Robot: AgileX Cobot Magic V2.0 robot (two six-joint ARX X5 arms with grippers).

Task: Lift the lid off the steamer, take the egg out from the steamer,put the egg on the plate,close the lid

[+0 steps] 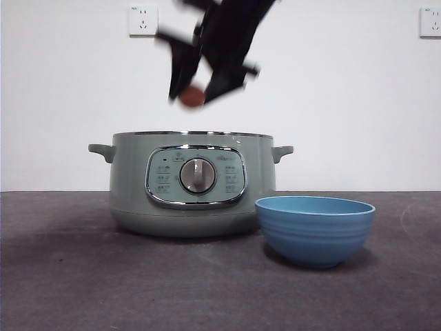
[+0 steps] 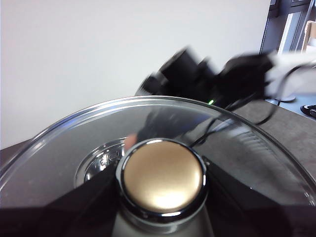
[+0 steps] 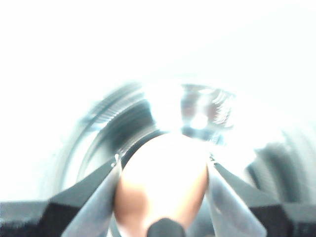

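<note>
The sage-green steamer (image 1: 193, 186) stands open on the table, without its lid. Above its rim hangs the brownish egg (image 1: 191, 96), and my right gripper (image 1: 196, 91) is shut on it, blurred by motion. The right wrist view shows the egg (image 3: 163, 182) between the jaws, over the blurred steamer (image 3: 98, 123). My left gripper (image 2: 163, 197) is shut on the round knob (image 2: 164, 180) of the clear glass lid (image 2: 64, 148), out of the front view. The blue ribbed plate (image 1: 315, 227) sits just right of the steamer, in front of it.
The dark right arm (image 2: 207, 74) shows beyond the lid in the left wrist view. A white wall with two sockets (image 1: 142, 19) runs behind the table. Dark tabletop (image 1: 69, 276) stretches in front of the steamer.
</note>
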